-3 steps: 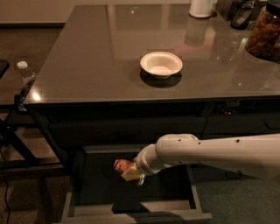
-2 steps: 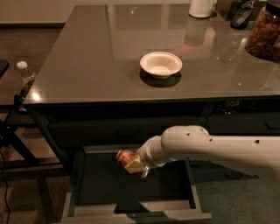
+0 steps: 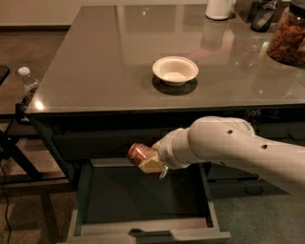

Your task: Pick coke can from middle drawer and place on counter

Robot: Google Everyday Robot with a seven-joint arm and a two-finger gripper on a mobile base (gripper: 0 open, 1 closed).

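Red aluminium coke can [image 3: 138, 152] is clamped in the gripper [image 3: 152, 165] over the open grey drawer [image 3: 143, 202], at the desk's [image 3: 95, 71] 6 o'clock.

From where I stand, the tool [image 3: 149, 163] hangs above the open wide dark grey drawer [image 3: 79, 200], mostly swallowed by the thick white arm [image 3: 228, 145]. Only its tan pads [image 3: 152, 165] show, clamped on the small red aluminium soda can [image 3: 138, 153], covering its right end; the lettering is too blurred to read. The arm runs off the right edge and hides the drawer's back right corner. The drawer's front is cut at the bottom edge. On the glossy dark grey table [image 3: 95, 71], a white container [image 3: 219, 8] loses its top, and a glass jar of brown contents [image 3: 288, 35] is cut on the right. A clear plastic bottle [image 3: 27, 82] is half hidden behind the table's corner.
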